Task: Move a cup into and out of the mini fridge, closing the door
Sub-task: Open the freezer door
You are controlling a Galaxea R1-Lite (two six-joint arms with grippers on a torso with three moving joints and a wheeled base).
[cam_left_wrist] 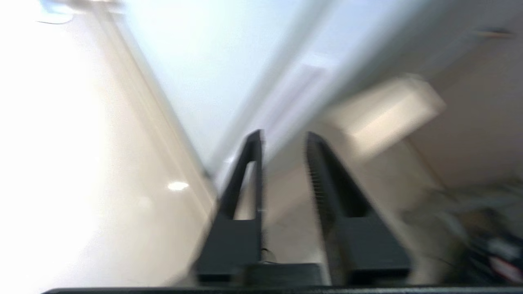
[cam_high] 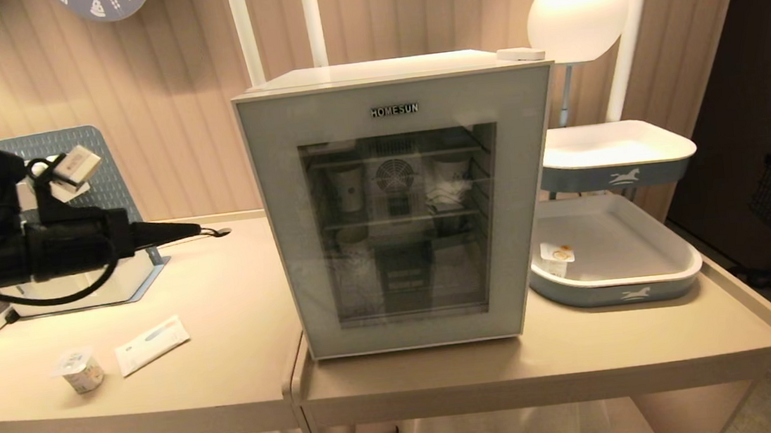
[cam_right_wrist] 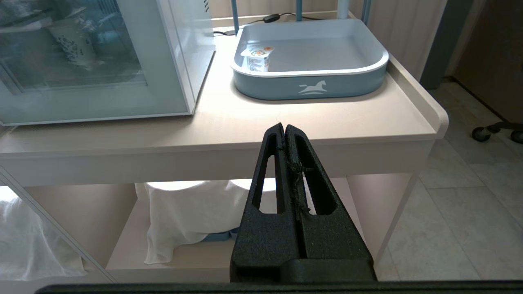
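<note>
Cup [cam_high: 80,369] on counter [cam_high: 228,345], below my left tool [cam_left_wrist: 284,141], fingers slightly parted, empty. Looks light, thin-walled, crushable; I'd grip mid-body gently. Fridge [cam_high: 402,204] door [cam_high: 396,328] closed, further right. My right tool [cam_right_wrist: 284,130] clenched, empty.

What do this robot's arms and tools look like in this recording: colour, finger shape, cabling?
The left arm is bulky matte black, with a looping black cable and a small white module clipped on top. The left tool and right tool match: two black tapered triangular fingers with long cut-out slots. One left finger has a ribbed inner pad; the right pads look worn and frayed.
</note>
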